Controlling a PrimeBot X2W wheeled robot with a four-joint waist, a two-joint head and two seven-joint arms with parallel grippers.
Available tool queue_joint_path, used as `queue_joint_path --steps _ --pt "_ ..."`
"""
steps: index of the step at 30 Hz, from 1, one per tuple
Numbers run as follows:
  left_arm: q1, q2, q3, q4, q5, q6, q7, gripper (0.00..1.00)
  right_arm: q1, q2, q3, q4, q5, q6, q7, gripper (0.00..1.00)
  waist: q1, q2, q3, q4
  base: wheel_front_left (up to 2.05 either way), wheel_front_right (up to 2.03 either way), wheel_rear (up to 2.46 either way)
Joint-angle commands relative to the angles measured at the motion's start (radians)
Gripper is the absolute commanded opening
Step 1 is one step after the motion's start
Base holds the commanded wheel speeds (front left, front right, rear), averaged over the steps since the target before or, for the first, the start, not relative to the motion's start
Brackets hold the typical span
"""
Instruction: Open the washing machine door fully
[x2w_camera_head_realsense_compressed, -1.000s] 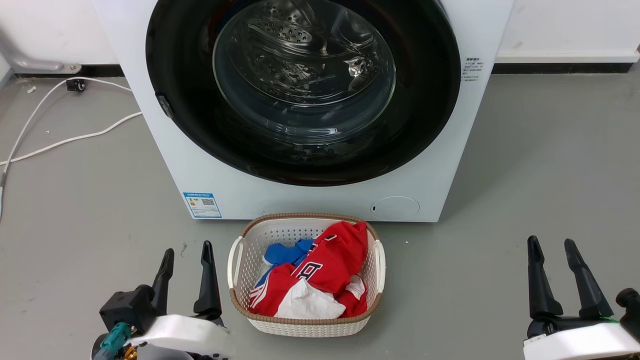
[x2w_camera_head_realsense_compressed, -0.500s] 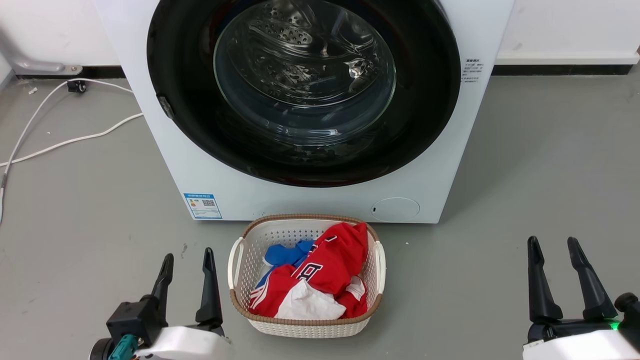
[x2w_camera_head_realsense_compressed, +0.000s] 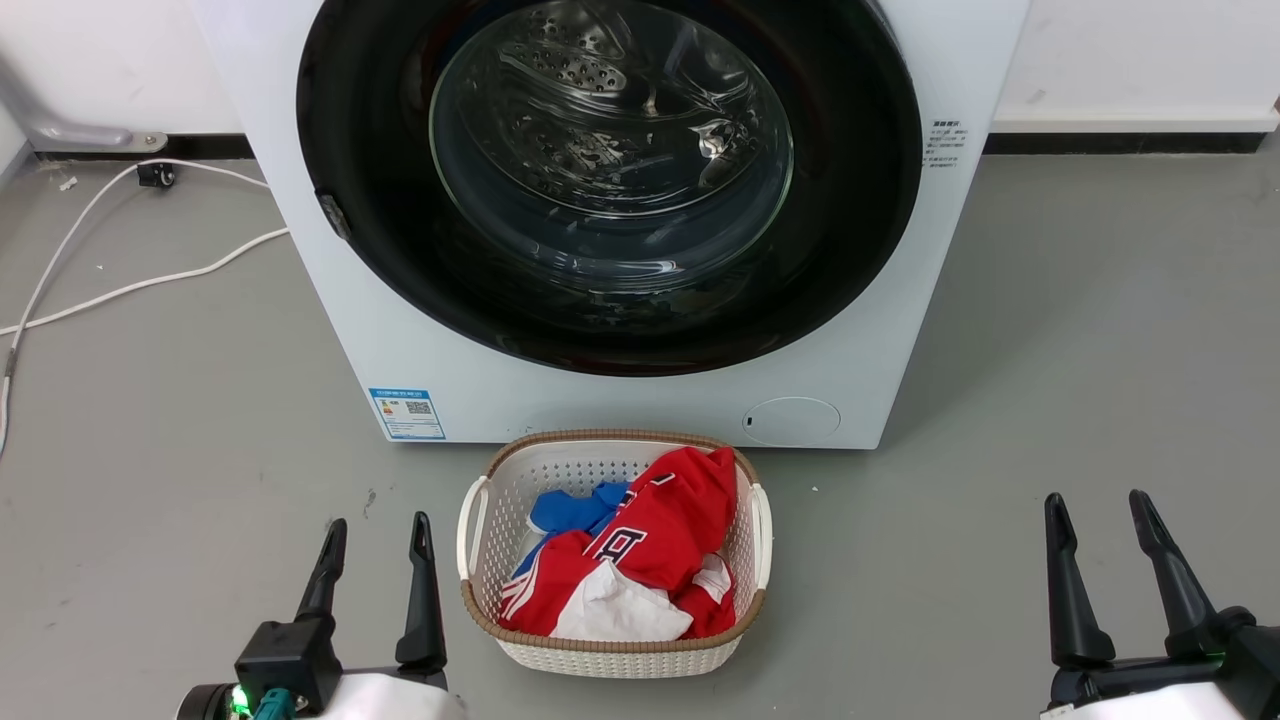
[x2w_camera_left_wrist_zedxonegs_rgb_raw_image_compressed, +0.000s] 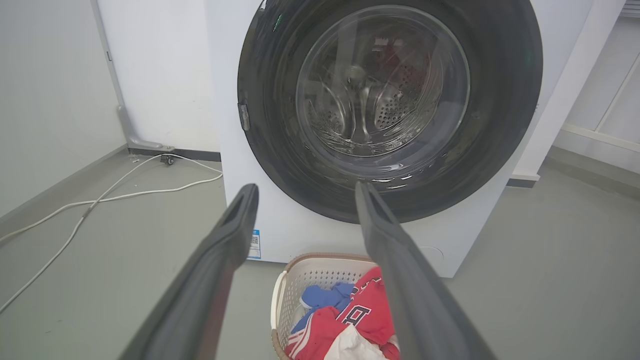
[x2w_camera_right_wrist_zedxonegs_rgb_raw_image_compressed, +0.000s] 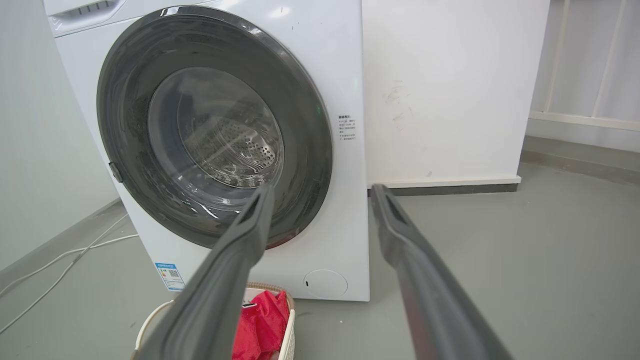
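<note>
Jaws on both arms, spread wide and empty, have stayed at about the same height; washing machine door (x2w_camera_head_realsense_compressed: 610, 180) stays shut.

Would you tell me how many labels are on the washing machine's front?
2: a blue label low on the left, a small text label right of the door. Others higher up may be hidden.

Glossy black washing machine door (x2w_camera_head_realsense_compressed: 380, 200), perforated steel drum (x2w_camera_head_realsense_compressed: 570, 60).
</note>
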Motion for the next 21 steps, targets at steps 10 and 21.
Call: queue_joint_path --steps 10,21 --pt "0.015 -0.007 0.006 0.007 0.083 -0.01 -0.026 1.0 0.022 0.002 -0.002 -0.007 -0.062 0.001 -0.023 1.0 0.0001 0.0 -0.001 0.001 0.0 0.0 0.0" --pt "0.021 -0.009 0.019 0.016 0.063 -0.011 -0.032 1.0 0.025 0.003 -0.009 0.01 -0.045 0.001 -0.028 1.0 0.0001 0.0 -0.002 0.002 0.0 0.0 0.0"
